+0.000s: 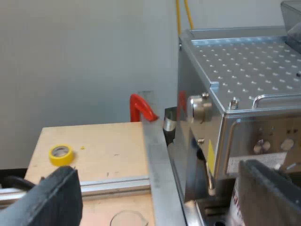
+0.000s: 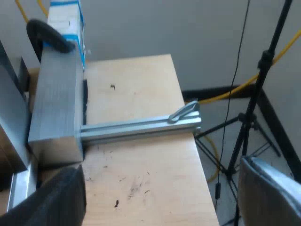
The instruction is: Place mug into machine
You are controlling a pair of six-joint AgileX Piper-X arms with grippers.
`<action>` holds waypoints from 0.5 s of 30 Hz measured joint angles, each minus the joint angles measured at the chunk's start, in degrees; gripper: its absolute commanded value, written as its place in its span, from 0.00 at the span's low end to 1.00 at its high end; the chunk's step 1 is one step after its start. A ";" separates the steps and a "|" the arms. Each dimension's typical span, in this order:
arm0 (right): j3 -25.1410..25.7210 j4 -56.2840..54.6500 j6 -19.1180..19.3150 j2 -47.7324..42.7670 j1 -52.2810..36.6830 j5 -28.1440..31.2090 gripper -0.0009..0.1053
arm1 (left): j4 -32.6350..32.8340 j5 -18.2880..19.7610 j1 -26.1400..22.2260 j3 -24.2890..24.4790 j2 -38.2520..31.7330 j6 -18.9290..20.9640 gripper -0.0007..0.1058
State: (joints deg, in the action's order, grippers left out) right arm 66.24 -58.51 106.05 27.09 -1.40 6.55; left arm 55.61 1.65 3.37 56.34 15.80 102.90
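Left claw (image 1: 160,207) gapes wide at the front of the espresso machine (image 1: 244,84); right claw (image 2: 160,202) gapes wide over the wooden counter (image 2: 136,94).

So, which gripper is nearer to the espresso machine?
Left. The left gripper is open right beside the espresso machine, at its front corner. The right gripper is open over the wooden table, near an aluminium rail.

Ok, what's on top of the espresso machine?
The bean hopper stands on its perforated top, a metal rail along one edge. The hopper's contents cannot be seen.
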 measured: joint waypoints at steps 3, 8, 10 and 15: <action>0.06 -2.38 -0.20 -4.24 0.00 -0.10 0.66 | 3.36 -0.23 0.00 0.00 -3.83 0.01 0.67; 0.06 -5.96 -1.28 -10.66 0.00 -0.06 0.66 | 8.96 -2.90 0.00 0.11 -9.84 0.01 0.67; 0.06 -7.82 -2.69 -13.80 0.00 -0.06 0.66 | 10.39 -3.28 0.00 0.11 -12.96 0.01 0.67; 0.14 -14.83 -4.42 -21.19 0.00 -0.27 0.66 | 12.41 -3.47 0.00 0.49 -16.82 0.01 0.67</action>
State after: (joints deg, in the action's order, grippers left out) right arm 66.38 -73.34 101.63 5.90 -1.40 6.28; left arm 68.02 -1.81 3.37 56.82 -1.02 102.91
